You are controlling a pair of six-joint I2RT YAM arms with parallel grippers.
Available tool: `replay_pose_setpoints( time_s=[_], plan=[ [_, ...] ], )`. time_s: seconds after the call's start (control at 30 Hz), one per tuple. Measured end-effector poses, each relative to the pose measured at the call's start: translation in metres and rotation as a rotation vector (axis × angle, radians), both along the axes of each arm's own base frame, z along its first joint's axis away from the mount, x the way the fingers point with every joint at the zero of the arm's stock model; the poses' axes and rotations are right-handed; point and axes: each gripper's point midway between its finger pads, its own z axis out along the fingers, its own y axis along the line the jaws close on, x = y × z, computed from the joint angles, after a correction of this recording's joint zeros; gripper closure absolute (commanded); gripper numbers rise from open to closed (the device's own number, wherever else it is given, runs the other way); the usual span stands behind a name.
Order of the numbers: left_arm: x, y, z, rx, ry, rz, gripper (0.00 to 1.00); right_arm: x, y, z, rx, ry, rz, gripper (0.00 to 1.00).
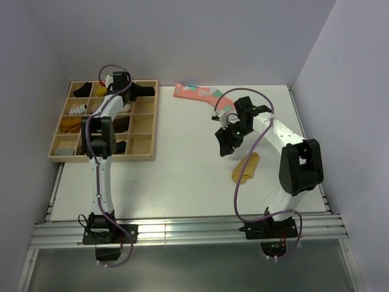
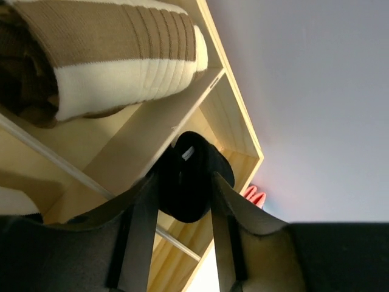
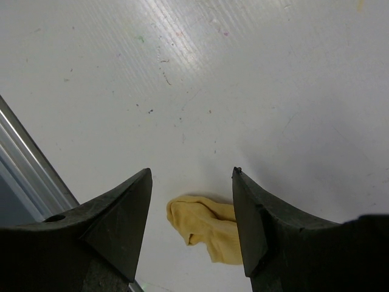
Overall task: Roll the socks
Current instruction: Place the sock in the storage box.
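- The white worktop (image 1: 182, 176) carries the yellow sock (image 3: 206, 234), lying flat near the right arm.
- The wooden tray (image 1: 152, 131) sits on the left. The black sock (image 2: 194, 182), a tight roll, is at its far right corner box.
- The right gripper (image 3: 191, 171) hangs wide and empty above the yellow sock.
- The left gripper (image 2: 184, 176) hugs the black roll on both sides.
- I think the yellow sock is light, soft and floppy, so pinch one end.

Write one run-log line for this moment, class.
Left jaws flank black sock roll at wooden tray | Right jaws open near flat tan sock on table | Grip on roll: unclear
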Motion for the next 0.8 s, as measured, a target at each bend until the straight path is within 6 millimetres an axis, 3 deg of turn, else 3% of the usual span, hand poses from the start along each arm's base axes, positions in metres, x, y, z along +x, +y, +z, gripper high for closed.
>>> replay_pose_setpoints(
  time_s=[0.3,0.53,0.8],
  plan=[
    [-0.001,-0.004,0.010,-0.010,-0.045,-0.027,0.49,-0.005,-0.001,0.000,-0.002,0.021,0.008,0.37],
    [-0.018,-0.009,0.027,-0.012,-0.063,-0.069,0.46,0.003,0.001,0.008,0.003,-0.008,0.006,0.37],
    [-0.031,-0.019,0.092,-0.010,-0.216,-0.142,0.47,0.016,-0.006,0.007,-0.038,-0.054,-0.039,0.37]
  ],
)
